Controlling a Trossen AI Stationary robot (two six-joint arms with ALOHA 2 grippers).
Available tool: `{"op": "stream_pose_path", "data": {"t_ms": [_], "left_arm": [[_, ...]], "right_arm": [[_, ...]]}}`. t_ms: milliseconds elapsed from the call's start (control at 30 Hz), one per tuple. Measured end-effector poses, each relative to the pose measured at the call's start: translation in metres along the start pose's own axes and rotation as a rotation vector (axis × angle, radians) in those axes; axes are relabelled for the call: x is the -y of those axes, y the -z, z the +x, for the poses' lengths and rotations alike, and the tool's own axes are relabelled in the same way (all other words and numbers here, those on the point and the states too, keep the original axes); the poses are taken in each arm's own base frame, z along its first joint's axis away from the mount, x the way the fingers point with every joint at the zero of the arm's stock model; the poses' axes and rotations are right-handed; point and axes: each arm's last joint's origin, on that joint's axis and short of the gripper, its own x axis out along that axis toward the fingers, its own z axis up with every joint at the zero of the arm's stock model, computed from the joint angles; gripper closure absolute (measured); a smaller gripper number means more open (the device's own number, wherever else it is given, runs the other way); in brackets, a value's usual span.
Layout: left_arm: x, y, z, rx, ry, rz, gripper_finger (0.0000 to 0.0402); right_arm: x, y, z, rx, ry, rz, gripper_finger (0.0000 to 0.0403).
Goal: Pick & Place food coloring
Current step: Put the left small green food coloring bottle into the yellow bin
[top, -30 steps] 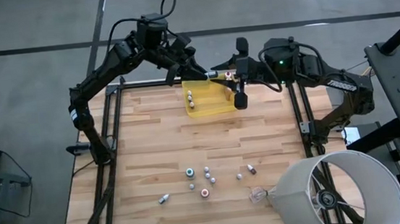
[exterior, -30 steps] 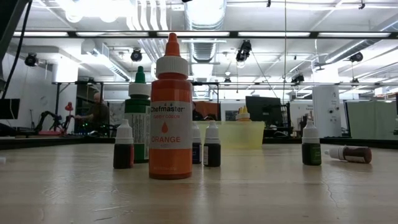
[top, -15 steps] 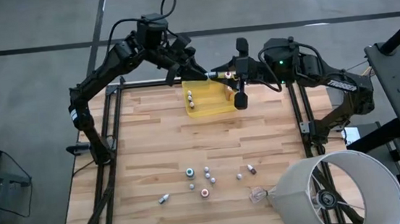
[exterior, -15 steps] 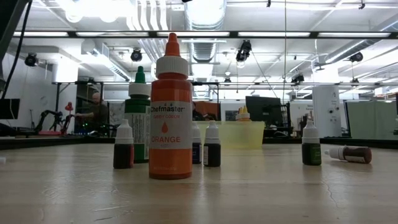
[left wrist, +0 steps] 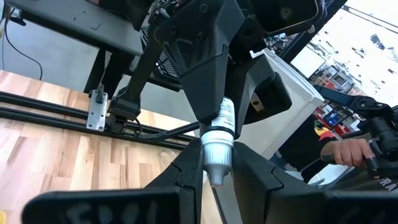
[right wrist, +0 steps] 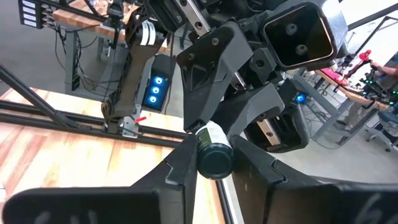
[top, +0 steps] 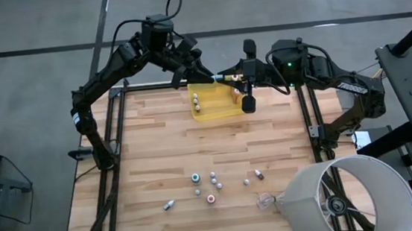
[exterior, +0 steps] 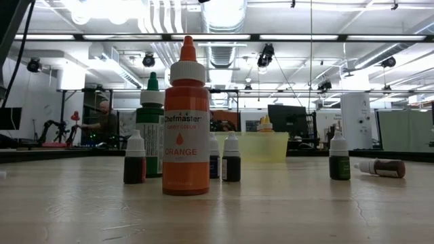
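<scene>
One small food coloring bottle (top: 225,76) with a white cap and a dark body hangs level in the air over the far edge of the yellow tray (top: 215,113). My left gripper (top: 216,76) reaches it from the table's left and my right gripper (top: 235,76) from the right, and both are shut on it. About four bottles (top: 196,99) stand in the tray. Several more (top: 210,184) stand on the wood near the front, among them a big orange one (exterior: 186,122) and a green one (exterior: 150,129). My left gripper pinches the bottle's white cap end (left wrist: 217,149) between its two fingers. The fingers come level from the table's left and lie along the bottle, whose cap points back at the wrist. The bottle is clear of the tray. My right gripper has the bottle's dark base end (right wrist: 214,158) between its two fingers, one on each side. The fingers come level from the table's right and lie along the bottle. The bottle stays level, lifted clear.
One bottle (top: 168,205) lies on its side at the front left. A clear plastic scrap (top: 264,200) and a white lamp shade (top: 348,196) are at the front right. Bare wood lies between tray and bottles. A person's hand (left wrist: 348,149) shows beyond the table.
</scene>
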Motion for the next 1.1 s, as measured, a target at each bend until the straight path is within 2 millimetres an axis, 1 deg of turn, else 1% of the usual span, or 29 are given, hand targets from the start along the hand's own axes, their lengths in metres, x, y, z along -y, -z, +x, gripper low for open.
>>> {"op": "stream_pose_path", "data": {"t_ms": [100,300,400,500,600,733,833,967,1100], "left_arm": [[0.000,0.000,0.000,0.001,-0.002,-0.001,0.0344],[0.001,-0.001,-0.002,0.007,0.000,-0.015,0.0289],[0.001,-0.001,-0.002,0.003,0.007,-0.021,0.0269],[0.001,-0.001,-0.002,-0.001,0.016,-0.023,0.0261],[0.002,-0.001,-0.002,-0.001,0.016,-0.008,0.0260],[0.006,-0.001,-0.005,0.008,0.010,0.073,0.0259],[0.012,-0.003,-0.010,0.031,-0.039,0.188,0.0259],[0.021,-0.005,-0.013,0.063,-0.157,0.362,0.0259],[0.029,-0.006,-0.015,0.083,-0.273,0.478,0.0259]], "right_arm": [[0.000,0.000,0.000,0.000,0.000,0.000,0.0331],[0.000,0.000,0.000,-0.004,-0.001,-0.001,0.0329],[0.000,0.000,-0.001,-0.003,-0.001,-0.001,0.0331],[0.001,-0.002,-0.003,-0.005,-0.002,-0.001,0.0331],[0.003,-0.008,-0.009,0.015,0.005,0.000,0.0331],[0.006,-0.016,-0.018,0.028,0.009,0.002,0.0332],[0.008,-0.020,-0.022,0.037,0.012,0.002,0.0331],[0.009,-0.022,-0.025,0.038,0.012,0.022,0.0332],[0.010,-0.024,-0.027,0.047,0.015,0.026,0.0332]]}}
